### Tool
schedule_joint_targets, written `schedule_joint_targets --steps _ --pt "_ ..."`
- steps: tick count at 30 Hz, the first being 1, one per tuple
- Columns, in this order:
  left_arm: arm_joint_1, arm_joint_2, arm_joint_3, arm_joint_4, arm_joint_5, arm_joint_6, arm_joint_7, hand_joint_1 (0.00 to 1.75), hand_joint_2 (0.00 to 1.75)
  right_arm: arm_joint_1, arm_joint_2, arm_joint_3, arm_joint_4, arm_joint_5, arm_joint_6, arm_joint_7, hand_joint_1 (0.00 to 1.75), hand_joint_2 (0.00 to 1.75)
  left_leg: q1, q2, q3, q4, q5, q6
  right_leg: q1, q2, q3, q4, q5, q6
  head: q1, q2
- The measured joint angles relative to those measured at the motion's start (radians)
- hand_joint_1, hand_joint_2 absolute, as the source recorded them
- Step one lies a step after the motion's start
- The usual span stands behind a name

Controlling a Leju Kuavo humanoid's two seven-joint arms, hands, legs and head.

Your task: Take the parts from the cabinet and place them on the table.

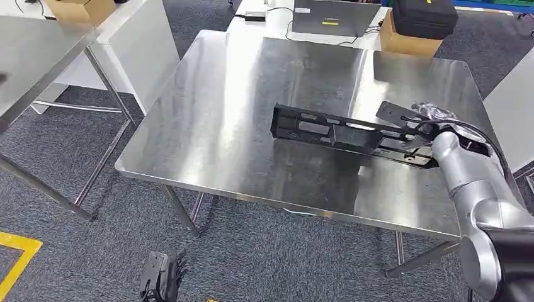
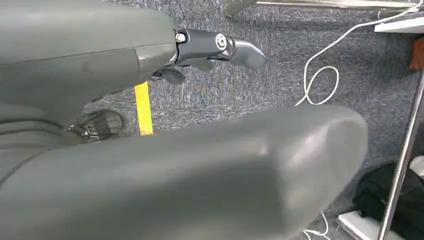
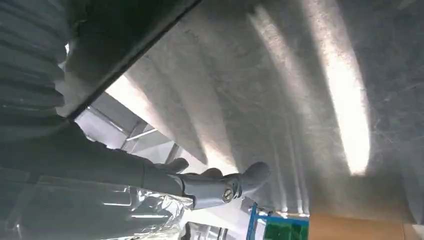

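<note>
A long black part (image 1: 343, 132) lies across the steel tabletop (image 1: 227, 113), centre-right of the head view frame. Its right end is gripped by the right robot hand (image 1: 423, 123). The left robot hand (image 1: 165, 275), lower left, hangs over grey carpet (image 1: 277, 251), holding nothing, fingers loosely apart.
</note>
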Motion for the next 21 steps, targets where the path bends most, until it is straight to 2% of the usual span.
schedule_joint_targets --steps 2,14,19,21 --pt "0.0 0.0 0.0 0.0 0.002 0.005 -0.002 0.0 0.0 -0.005 0.005 0.01 0.007 0.0 -0.024 0.006 0.0 1.75 0.0 0.0 0.0 0.0 0.0 0.0 0.0 0.0 0.0 0.0 0.0 0.0 0.0 0.0" --pt "0.002 0.002 0.0 0.0 0.004 0.007 -0.002 0.0 0.0 -0.016 0.018 0.026 0.023 -0.002 -0.035 0.006 0.0 1.75 -0.001 -0.001 -0.001 0.0 0.0 0.0 0.0 0.0 0.0 0.0 0.0 0.0 0.0 0.0" --pt "0.003 0.002 0.0 0.0 0.008 0.019 -0.005 0.0 0.0 -0.02 0.03 0.026 0.016 -0.027 -0.151 -0.006 0.0 1.75 -0.002 -0.001 -0.001 0.0 0.0 0.0 0.0 0.0 0.0 0.0 0.0 0.0 0.0 0.0" --pt "0.005 0.002 0.0 0.0 0.008 0.019 -0.011 0.0 0.0 -0.02 0.035 0.026 -0.011 -0.068 -0.17 -0.032 0.0 1.75 -0.002 -0.001 -0.001 0.0 0.0 0.0 0.0 0.0 0.0 0.0 0.0 0.0 0.0 0.0"
